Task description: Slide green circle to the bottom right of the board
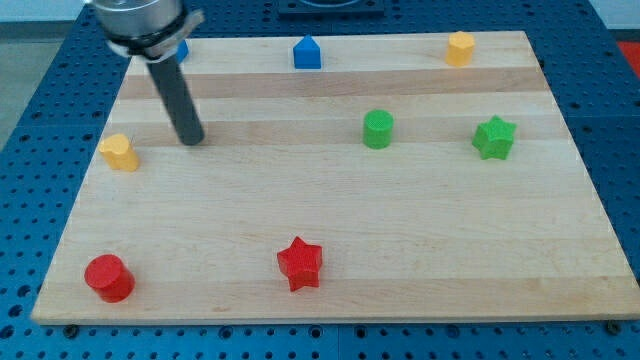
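Observation:
The green circle (378,129) stands on the wooden board (420,240), right of the middle in the upper half. My tip (192,140) rests on the board at the upper left, far to the left of the green circle. It touches no block. The nearest block to it is a yellow block (119,152), just to its left.
A green star (494,137) lies right of the green circle. A yellow block (460,48) and a blue block (307,52) sit along the view's top edge. Another blue block (181,48) is partly hidden behind the rod. A red star (300,263) and a red cylinder (108,277) sit near the bottom.

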